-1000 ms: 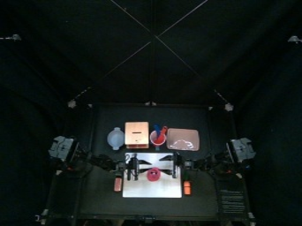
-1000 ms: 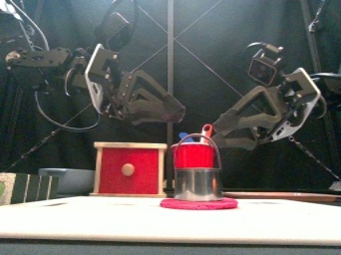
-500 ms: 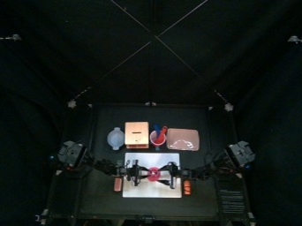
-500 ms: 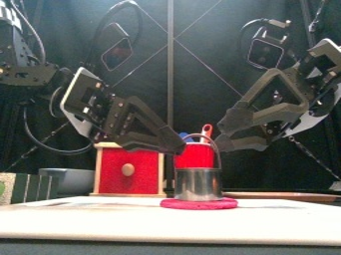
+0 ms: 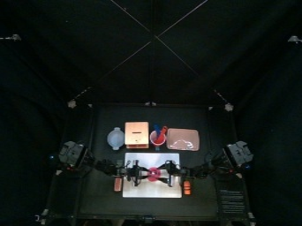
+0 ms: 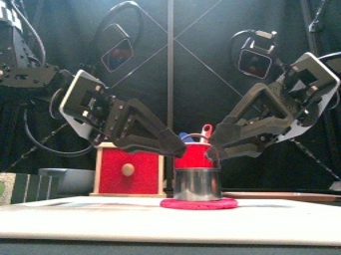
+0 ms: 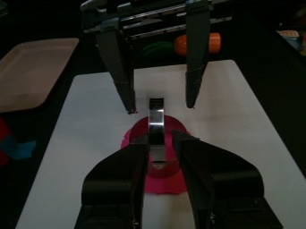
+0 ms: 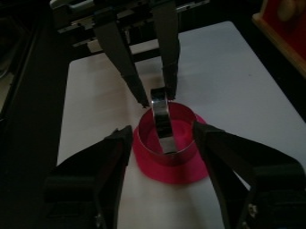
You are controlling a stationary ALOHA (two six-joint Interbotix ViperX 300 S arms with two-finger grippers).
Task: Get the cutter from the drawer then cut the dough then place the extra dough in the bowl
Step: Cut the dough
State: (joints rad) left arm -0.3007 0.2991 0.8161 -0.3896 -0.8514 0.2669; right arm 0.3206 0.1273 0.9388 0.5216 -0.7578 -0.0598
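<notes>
There is one white cutting board [image 5: 151, 191], and on it one flat disc of red dough [image 6: 198, 203] and one round metal cutter [image 6: 197, 183]. Behind the board are four things, one of each: a blue-grey bowl [image 5: 115, 139], a wooden box [image 5: 138, 134], a red cup [image 6: 197, 159] (its knives are too small to count) and a pink tray [image 5: 183, 139]. Two small orange toys lie beside the board, one at its left edge [image 5: 118, 185] and one at its right [image 5: 189, 186].

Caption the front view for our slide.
Left gripper holds the cutter upright on red dough; right gripper straddles it.
</notes>
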